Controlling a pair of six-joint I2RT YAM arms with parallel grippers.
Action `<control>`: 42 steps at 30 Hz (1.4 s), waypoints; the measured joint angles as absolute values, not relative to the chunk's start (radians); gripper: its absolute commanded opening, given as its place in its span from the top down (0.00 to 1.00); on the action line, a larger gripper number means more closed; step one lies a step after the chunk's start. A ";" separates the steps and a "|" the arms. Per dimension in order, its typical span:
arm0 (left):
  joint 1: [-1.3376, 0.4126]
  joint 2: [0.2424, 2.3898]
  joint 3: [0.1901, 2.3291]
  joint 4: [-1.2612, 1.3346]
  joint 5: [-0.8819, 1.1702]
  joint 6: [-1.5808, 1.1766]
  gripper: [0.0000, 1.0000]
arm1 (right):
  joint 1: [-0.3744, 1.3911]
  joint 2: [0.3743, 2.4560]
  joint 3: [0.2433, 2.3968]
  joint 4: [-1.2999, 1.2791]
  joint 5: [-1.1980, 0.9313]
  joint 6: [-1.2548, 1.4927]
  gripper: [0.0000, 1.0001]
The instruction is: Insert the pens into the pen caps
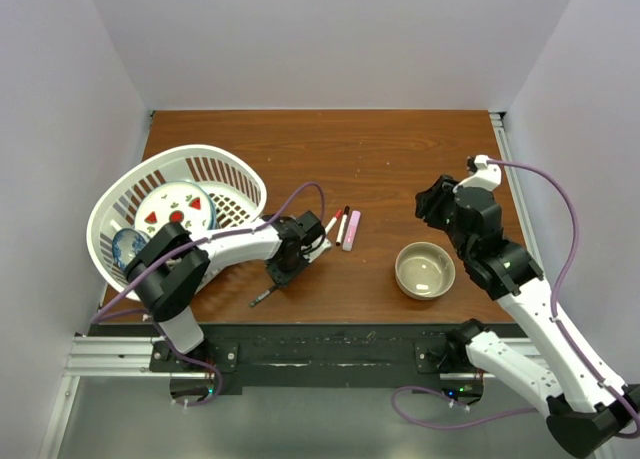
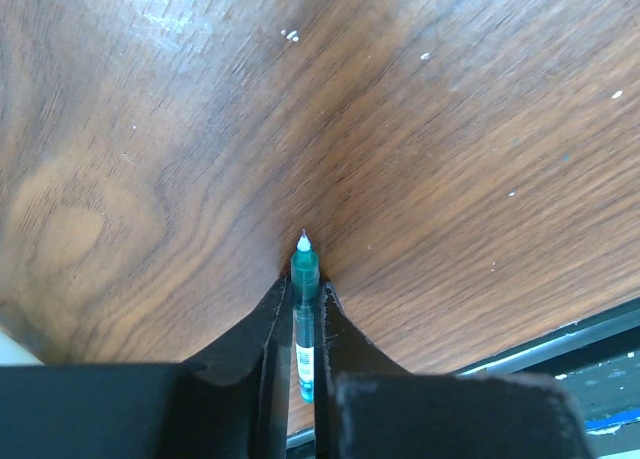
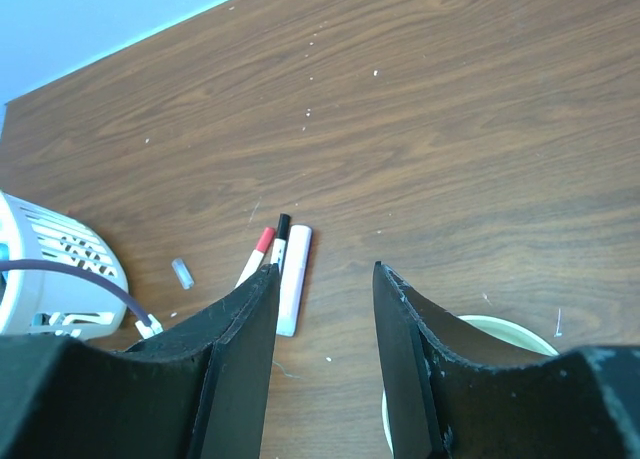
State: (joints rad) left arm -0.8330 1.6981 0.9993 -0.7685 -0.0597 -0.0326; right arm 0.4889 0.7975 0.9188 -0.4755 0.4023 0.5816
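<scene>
Left wrist shows the left jaws pinching a teal pen [image 2: 304,289], right jaws spread apart.

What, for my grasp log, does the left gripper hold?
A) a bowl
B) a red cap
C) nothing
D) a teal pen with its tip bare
D: in the left wrist view the left gripper is shut on a teal pen, whose uncapped tip sticks out past the fingers.
</scene>
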 measured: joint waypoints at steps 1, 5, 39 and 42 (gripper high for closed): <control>-0.833 1.701 1.003 -0.772 -0.059 -0.032 1.00 | 0.489 0.794 0.919 -0.477 0.401 0.582 0.54; -0.833 1.708 1.012 -0.783 -0.056 -0.043 1.00 | 0.489 0.782 0.919 -0.477 0.364 0.576 0.53; -0.818 1.159 0.988 -0.097 0.251 -0.589 1.00 | 0.561 0.787 0.450 0.386 -0.599 0.762 0.46; -0.818 1.158 0.968 -0.067 0.261 -0.610 1.00 | 0.599 0.821 0.450 0.392 -0.593 0.761 0.48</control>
State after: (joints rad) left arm -0.8181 1.1580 0.9684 -0.0669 0.2611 -0.6102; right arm 0.5987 0.8211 0.4503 0.3920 -0.5930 0.7612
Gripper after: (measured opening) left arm 0.146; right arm 0.535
